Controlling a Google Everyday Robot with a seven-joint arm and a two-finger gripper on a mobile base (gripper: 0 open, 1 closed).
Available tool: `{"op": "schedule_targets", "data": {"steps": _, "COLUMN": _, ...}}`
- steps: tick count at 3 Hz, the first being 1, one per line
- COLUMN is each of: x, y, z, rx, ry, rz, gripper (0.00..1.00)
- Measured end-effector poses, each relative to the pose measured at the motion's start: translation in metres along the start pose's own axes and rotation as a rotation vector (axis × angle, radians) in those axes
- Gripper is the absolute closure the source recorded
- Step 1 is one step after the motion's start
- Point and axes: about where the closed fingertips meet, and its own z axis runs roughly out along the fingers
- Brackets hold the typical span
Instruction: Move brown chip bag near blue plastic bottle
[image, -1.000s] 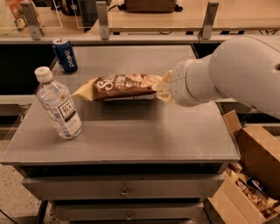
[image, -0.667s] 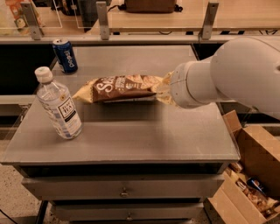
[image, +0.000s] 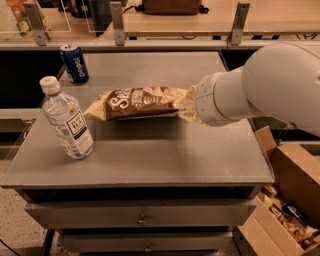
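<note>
The brown chip bag (image: 142, 102) has white lettering and cream-yellow ends. It lies lengthwise over the middle of the grey table (image: 165, 160), slightly raised, with a shadow under it. My gripper (image: 189, 104) is at the bag's crumpled right end, mostly hidden behind my white wrist (image: 220, 97), and is opening to release that end. The blue plastic bottle (image: 66, 119) has a white cap and a dark label. It stands upright at the table's left, a short gap from the bag's left end.
A blue soda can (image: 74, 63) stands at the back left of the table. An open cardboard box (image: 285, 200) of items sits on the floor to the right. A railing with posts (image: 118, 22) runs behind the table. Drawers are below the tabletop.
</note>
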Motion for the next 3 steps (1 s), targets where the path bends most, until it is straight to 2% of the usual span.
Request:
{"op": "schedule_targets", "data": {"steps": 2, "x": -0.0019, "y": 0.0017, "z": 0.0011, "rx": -0.008, "ry": 0.001, "rz": -0.008, "gripper": 0.13}}
{"op": "schedule_targets", "data": {"steps": 3, "x": -0.0035, "y": 0.0012, "z": -0.0003, "rx": -0.006, "ry": 0.002, "rz": -0.011, "gripper": 0.00}}
